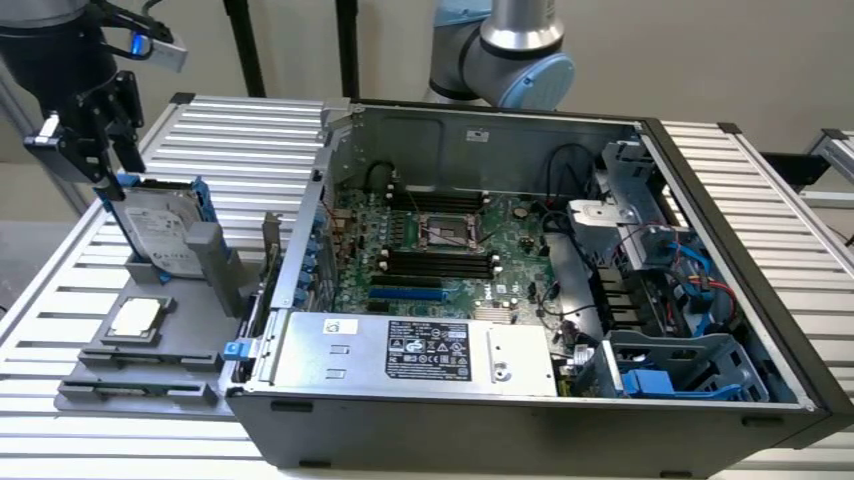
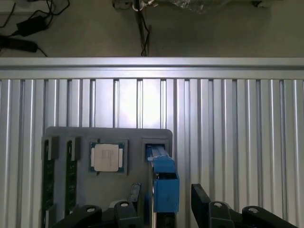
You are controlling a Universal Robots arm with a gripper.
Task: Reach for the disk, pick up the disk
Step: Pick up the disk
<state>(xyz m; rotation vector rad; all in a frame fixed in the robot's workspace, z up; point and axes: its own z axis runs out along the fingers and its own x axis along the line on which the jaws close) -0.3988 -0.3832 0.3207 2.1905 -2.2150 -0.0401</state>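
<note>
Exterior view: disk [image 1: 160, 225] stands on edge in a slot of the grey holder [image 1: 134, 385]. The claw [image 1: 120, 175] hangs just above the disk's top edge, fingers apart. Wrist view: the disk's [image 2: 164, 183] blue rail lies between the claw's [image 2: 166, 192] spread fingers, above the holder [image 2: 133, 135]; contact not evident. Reach looks nearly done; grip and lift not yet made.
</note>
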